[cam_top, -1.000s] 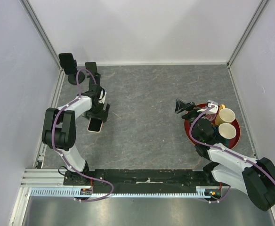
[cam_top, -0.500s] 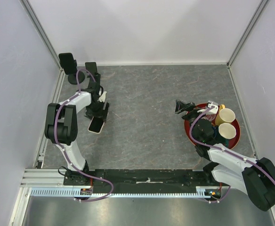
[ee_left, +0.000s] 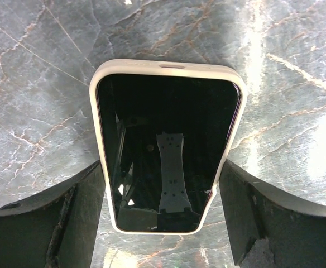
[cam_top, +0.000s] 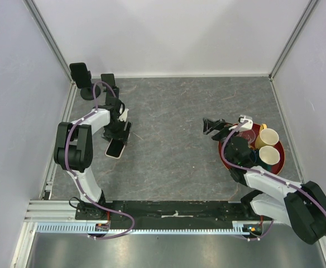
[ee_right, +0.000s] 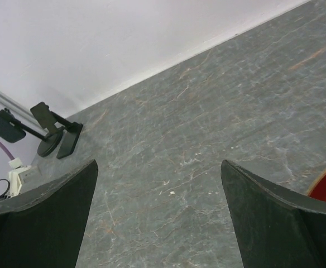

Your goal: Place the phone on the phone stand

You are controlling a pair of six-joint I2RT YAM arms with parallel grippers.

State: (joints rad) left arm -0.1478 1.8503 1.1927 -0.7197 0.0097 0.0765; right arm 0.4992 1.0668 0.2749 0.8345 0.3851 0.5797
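Left hand (cam_top: 119, 135) low, jaws wide, grip unclear; right hand (cam_top: 214, 128) aloft, open.

Phone (cam_top: 115, 147) on table (cam_top: 174, 111), before phone stand (cam_top: 108, 82)

No text, label, brand or number can be read on the phone (ee_left: 168, 151) or anywhere else.

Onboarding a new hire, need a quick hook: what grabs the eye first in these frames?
A phone in a white case lies screen-up on the grey marbled table, with the left gripper straddling it closely. At the right sits a red tray holding two yellow cups, the open right gripper just left of it. Two black phone stands wait in the far left corner.
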